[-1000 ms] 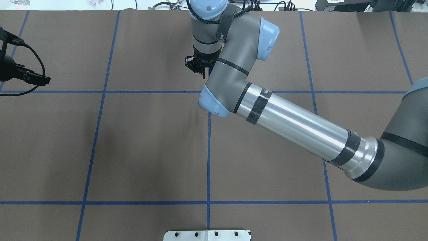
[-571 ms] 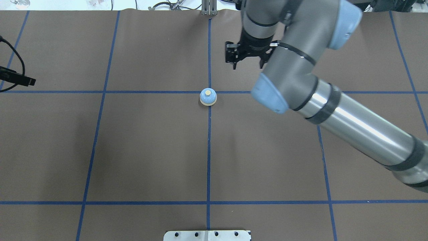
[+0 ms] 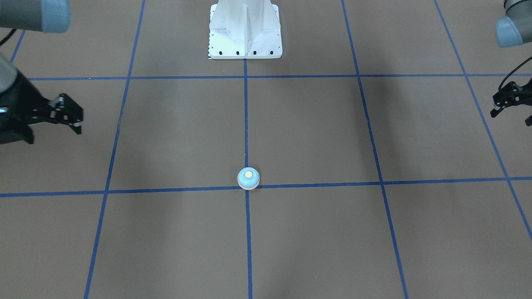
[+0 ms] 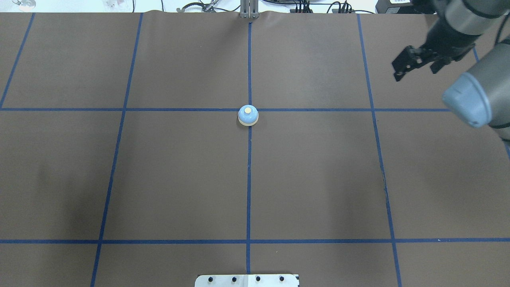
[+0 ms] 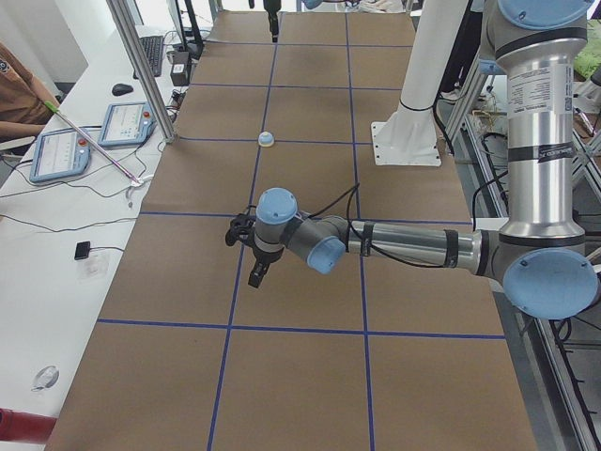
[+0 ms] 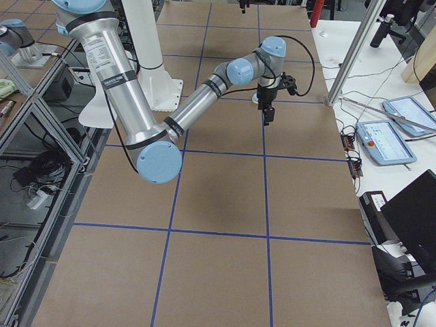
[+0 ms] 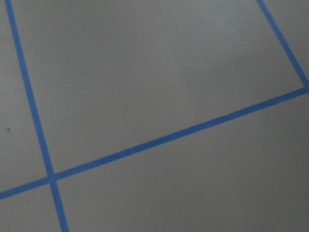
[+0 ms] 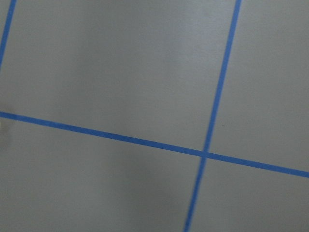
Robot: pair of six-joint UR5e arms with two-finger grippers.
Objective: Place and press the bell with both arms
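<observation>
Retreating right fingers (image 4: 398,73), spread, now well clear of bell (image 4: 248,115); left fingers (image 3: 496,109) spread, gone from overhead.

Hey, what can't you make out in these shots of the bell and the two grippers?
- Left gripper: partly cut off by the front-facing view's right edge, and outside the overhead view.
- Bell: too small in the exterior left view to show its button. It is partly hidden behind the right gripper in the exterior right view.
- Both wrist views: only the mat and blue tape, no fingers, no bell.
</observation>
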